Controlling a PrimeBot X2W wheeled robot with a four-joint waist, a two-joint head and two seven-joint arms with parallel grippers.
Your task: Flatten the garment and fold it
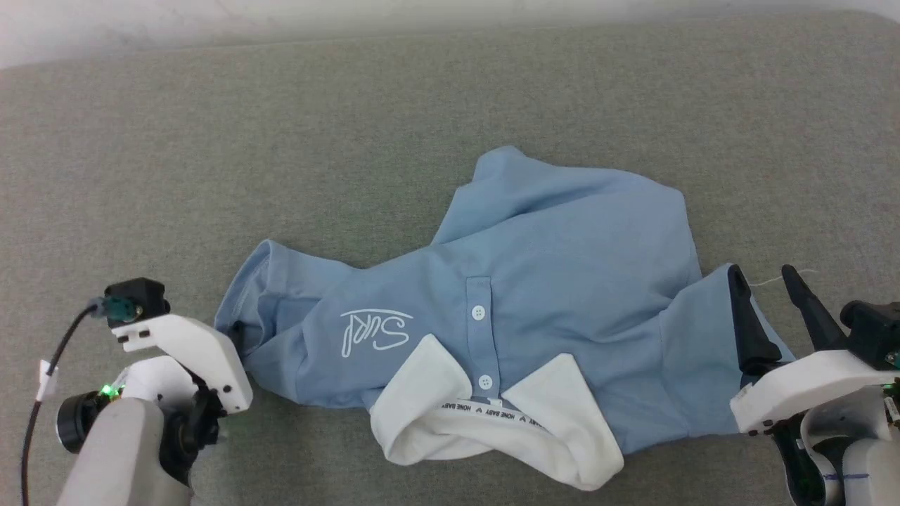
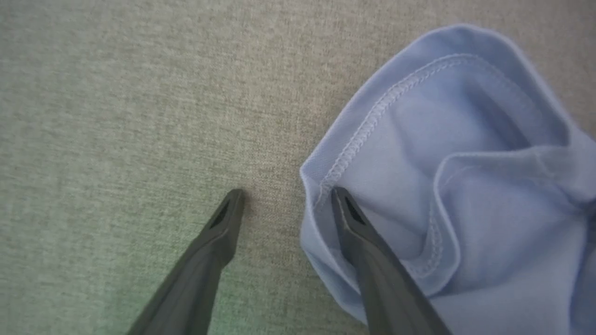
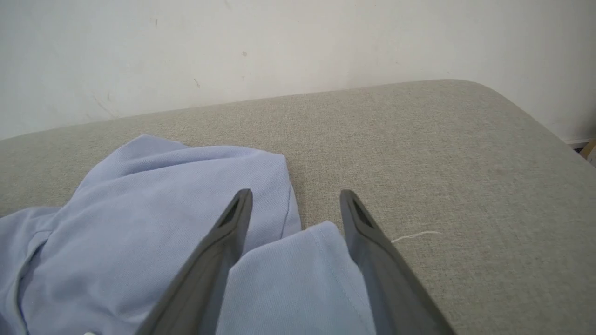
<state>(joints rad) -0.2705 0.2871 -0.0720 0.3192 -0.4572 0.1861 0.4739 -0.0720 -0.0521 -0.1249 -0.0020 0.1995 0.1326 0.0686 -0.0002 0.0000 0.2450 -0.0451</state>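
we see a wide grey-beige table (image 1: 211, 140) covered in woven cloth, running back to a plain white wall (image 3: 279, 46). on it, near the middle and toward our edge, lies the garment (image 1: 562, 267), a light blue short-sleeved polo shirt of soft knit, front up and rumpled, its collar end toward us. our left gripper (image 2: 286, 195) stands spread at the near-left sleeve (image 1: 260, 295): one dark finger lies over the stitched hem, the other over bare table, and nothing is pinched. our right gripper (image 1: 761, 274) is spread too, at the near-right sleeve (image 1: 703, 337), whose edge lies between the fingers unclamped. the white collar (image 1: 436, 414) lies open and folded over, with a printed label strip (image 1: 492, 411) inside it. a white outline logo (image 1: 376, 332) sits on the chest beside a placket with two white buttons (image 1: 479, 312). a loose white thread (image 3: 416, 236) lies on the table just beside the right gripper
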